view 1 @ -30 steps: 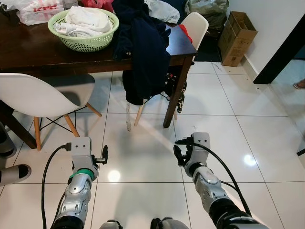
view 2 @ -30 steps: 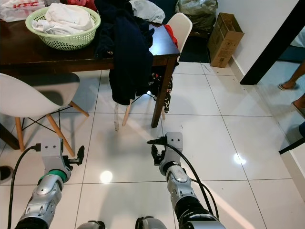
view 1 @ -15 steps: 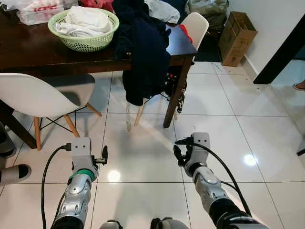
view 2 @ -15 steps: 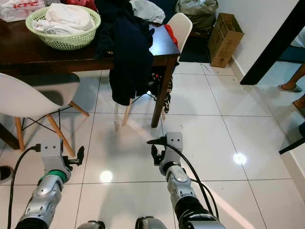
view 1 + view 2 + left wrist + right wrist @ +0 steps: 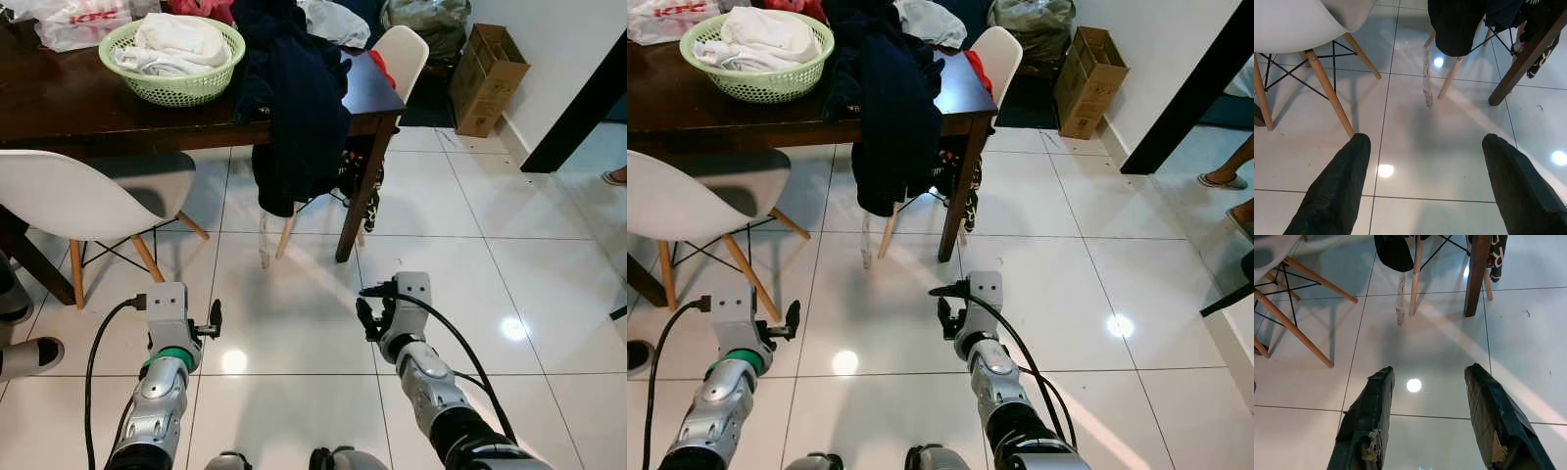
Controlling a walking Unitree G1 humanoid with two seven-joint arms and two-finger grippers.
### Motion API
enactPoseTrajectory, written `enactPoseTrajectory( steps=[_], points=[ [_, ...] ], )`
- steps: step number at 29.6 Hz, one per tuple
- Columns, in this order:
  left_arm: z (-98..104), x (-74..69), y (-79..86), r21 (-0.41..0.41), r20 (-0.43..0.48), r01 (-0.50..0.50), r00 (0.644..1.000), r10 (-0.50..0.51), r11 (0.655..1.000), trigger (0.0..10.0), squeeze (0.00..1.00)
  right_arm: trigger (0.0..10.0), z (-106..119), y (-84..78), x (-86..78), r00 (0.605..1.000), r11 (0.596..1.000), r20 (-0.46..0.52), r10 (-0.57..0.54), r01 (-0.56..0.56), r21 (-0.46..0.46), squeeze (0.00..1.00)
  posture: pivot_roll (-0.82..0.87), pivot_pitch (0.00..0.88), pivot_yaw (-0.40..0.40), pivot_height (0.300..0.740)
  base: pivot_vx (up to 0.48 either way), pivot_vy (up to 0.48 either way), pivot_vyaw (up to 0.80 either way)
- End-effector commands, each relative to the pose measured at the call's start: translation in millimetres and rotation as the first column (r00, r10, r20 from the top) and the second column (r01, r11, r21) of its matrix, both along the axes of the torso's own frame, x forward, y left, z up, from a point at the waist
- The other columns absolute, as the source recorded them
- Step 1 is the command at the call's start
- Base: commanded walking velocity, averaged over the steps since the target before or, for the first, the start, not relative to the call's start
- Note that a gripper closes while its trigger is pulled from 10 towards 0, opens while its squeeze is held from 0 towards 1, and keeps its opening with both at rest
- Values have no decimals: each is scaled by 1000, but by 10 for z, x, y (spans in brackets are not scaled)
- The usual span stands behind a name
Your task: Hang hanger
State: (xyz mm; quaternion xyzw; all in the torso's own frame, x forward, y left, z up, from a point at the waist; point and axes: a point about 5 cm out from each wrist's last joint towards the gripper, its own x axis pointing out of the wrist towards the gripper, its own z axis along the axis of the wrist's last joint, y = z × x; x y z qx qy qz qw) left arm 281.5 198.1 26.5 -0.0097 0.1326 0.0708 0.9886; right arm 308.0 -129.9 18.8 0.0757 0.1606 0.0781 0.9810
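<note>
No hanger visible; dark garment point(image 5: 299, 98) draped over desk point(image 5: 59, 108) edge (hanger likely light, rigid; grasp near hook). Left gripper point(image 5: 1425, 181) and right gripper point(image 5: 1425, 416) both spread apart, empty.

A pale green basket point(image 5: 172, 61) is holding white laundry point(image 5: 176, 41) on the dark brown table point(image 5: 59, 108). Navy clothing point(image 5: 294, 98) is draping beside white chairs point(image 5: 69, 201) over glossy white tiles point(image 5: 441, 225).

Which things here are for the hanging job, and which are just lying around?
For the job: left gripper and right gripper, both open and empty over the floor; maybe the dark clothes draped over the table corner.

Just lying about: green basket of white laundry, white chair, cardboard box.
</note>
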Motion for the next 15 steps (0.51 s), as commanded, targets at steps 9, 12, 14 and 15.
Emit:
enactPoseTrajectory(
  steps=[9, 12, 14, 15],
  points=[
    [-95, -59, -17, 1, -45, -1, 999, 1, 1000, 10000, 0, 10000, -68, 1, -50, 999, 1000, -36, 1, -1, 0, 0, 42, 64, -36, 740, 0, 0, 0],
    [-90, -54, -22, -4, -42, -6, 999, 6, 1000, 10000, 0, 10000, -65, -4, -46, 999, 1000, -35, -1, 1, 0, 0, 41, 65, -35, 740, 0, 0, 0],
    [-90, -51, -22, -1, -44, -13, 999, 13, 1000, 10000, 0, 10000, -64, -11, -44, 999, 1000, -36, -1, 1, -2, 0, 41, 66, -39, 740, 0, 0, 0],
    [-90, -51, -22, -1, -44, -13, 999, 13, 1000, 10000, 0, 10000, -64, -11, -44, 999, 1000, -36, -1, 1, -2, 0, 41, 66, -39, 740, 0, 0, 0]
  ],
)
